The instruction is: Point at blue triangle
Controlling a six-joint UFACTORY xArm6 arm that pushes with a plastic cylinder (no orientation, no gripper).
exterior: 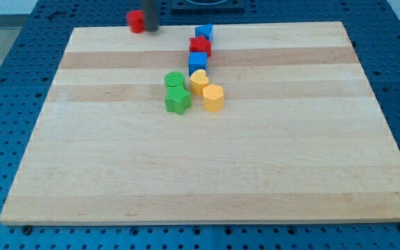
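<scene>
**A:** ok so what's on the board (207, 180) right now? Start from the bottom of the view.

**B:** the whole lower half is plain wood. First blocks you hit are near the middle: a green star-ish one (178, 102), with a second green block (174, 80) touching it just above. Right beside those on the view's right are two yellow ones, a chunky hexagon-looking one (214, 98) and a heart-ish one (198, 82) above it, touching.

**A:** and further up?

**B:** a little column heading to the top edge: blue cube (197, 61), then a red block (200, 46), shape's hard to call, then the blue triangle (204, 31) at the very top, just inside the board's far edge. All three look like they touch in a chain.

**A:** where's the rod?

**B:** up at the view's top left of that column. My tip (150, 29) is blurry, sitting at the far edge of the board, right against a red block (136, 21) on its left. Well apart from the blue triangle, which is off to its right.

**A:** fingers open or closed?

**B:** none to speak of, it's just a straight rod. It holds nothing, only seems to touch that red block, though the blur makes contact hard to confirm.
</scene>
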